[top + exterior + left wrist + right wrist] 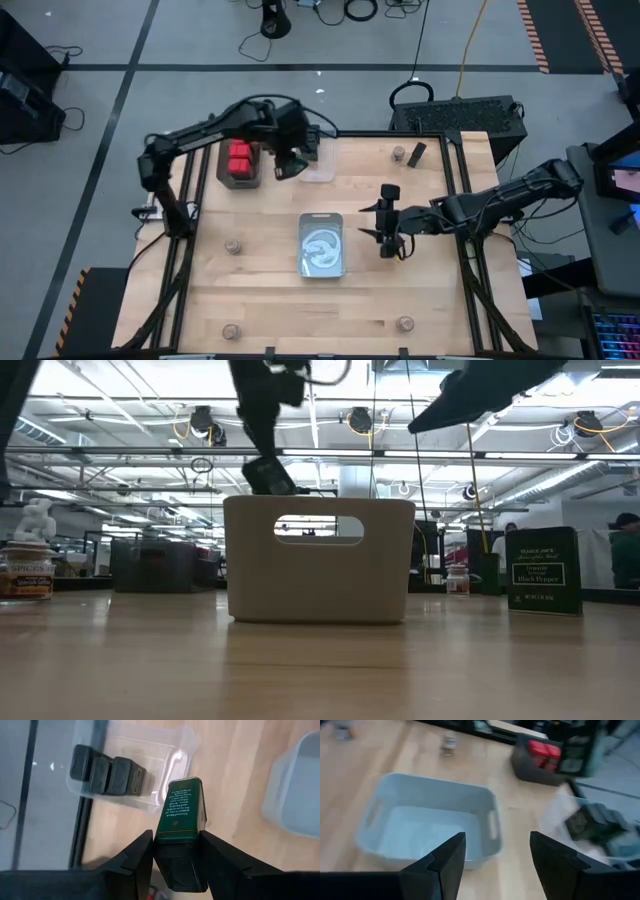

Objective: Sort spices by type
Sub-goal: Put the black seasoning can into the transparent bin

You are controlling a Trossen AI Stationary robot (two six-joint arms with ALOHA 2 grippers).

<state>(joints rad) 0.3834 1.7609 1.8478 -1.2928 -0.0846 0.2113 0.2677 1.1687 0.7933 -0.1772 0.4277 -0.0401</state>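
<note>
Left claw [176, 851] clenched on a black pepper tin [180, 820], above the clear bin [135, 767] of black tins. Right claw [497, 852] hung released over the bench [260, 300].

**Bins and Tin on the Worktop**

A pale wooden worktop [270, 300] carries a white handled bin [318, 558] near its middle, seen side-on in the low view. In the high view a dark bin [238, 180] sits at the far left, with a clear plastic tray [318, 165] just right of it. Cables [360, 10] lie on the grey floor beyond the far edge.
</note>
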